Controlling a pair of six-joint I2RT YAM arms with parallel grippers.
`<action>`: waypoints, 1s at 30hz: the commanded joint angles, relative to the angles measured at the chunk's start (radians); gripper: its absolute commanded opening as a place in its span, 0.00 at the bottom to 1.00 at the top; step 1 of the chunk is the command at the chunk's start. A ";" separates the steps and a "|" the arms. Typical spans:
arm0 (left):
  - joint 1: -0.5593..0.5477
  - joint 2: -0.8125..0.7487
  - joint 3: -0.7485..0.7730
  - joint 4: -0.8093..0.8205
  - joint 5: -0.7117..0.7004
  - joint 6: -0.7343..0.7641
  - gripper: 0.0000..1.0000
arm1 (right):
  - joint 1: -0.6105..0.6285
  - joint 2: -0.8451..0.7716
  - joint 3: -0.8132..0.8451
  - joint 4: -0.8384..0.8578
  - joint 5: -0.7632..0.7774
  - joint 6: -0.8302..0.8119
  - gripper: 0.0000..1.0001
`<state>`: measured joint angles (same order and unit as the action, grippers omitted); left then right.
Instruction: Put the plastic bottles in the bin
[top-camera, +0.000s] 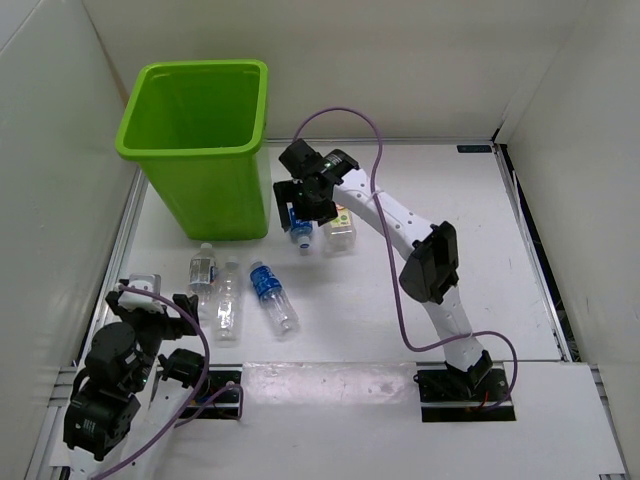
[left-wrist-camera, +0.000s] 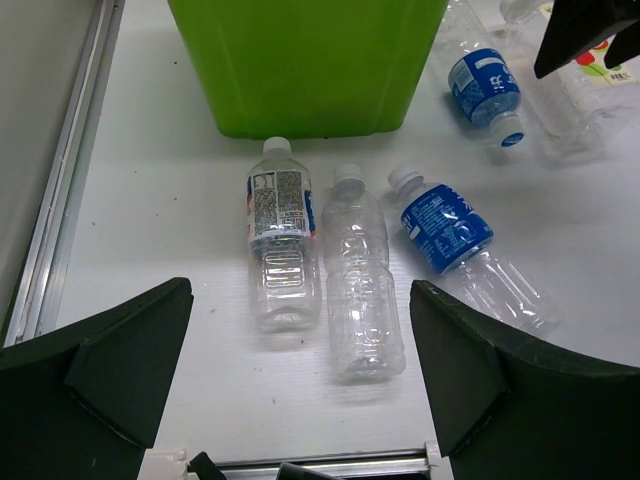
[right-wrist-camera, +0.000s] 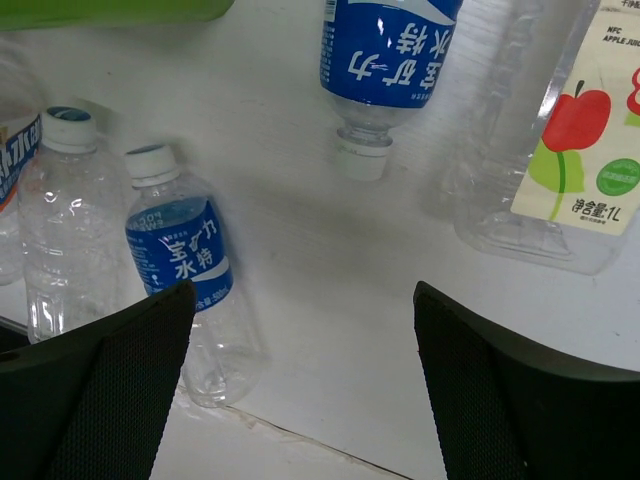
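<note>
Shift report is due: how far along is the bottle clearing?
Nothing done yet: the green bin looks empty. In hand: the open right claw hovers above the blue-labelled bottle, which lies beside the apple-juice bottle. Left: all five, including the row of three bottles before the bin.

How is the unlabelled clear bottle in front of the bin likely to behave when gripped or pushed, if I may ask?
The unlabelled bottle looks empty, so probably very light. Lying on its round side, it would likely roll if nudged sideways. Its thin ribbed wall may buckle under a firm squeeze.
</note>
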<state>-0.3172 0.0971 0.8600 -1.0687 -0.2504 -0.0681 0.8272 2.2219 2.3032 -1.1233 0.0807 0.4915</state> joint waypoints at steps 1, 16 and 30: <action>-0.014 0.019 -0.001 0.019 0.005 -0.004 1.00 | -0.008 -0.002 0.062 0.022 0.001 0.022 0.90; -0.014 0.050 -0.044 0.070 0.042 -0.068 1.00 | 0.144 -0.113 -0.305 0.177 -0.190 -0.183 0.90; -0.029 0.121 -0.105 0.096 -0.076 -0.236 1.00 | 0.243 -0.061 -0.304 0.215 -0.185 -0.226 0.90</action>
<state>-0.3378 0.2035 0.7479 -0.9897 -0.2852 -0.2584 1.0744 2.1632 1.9675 -0.9356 -0.0898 0.2790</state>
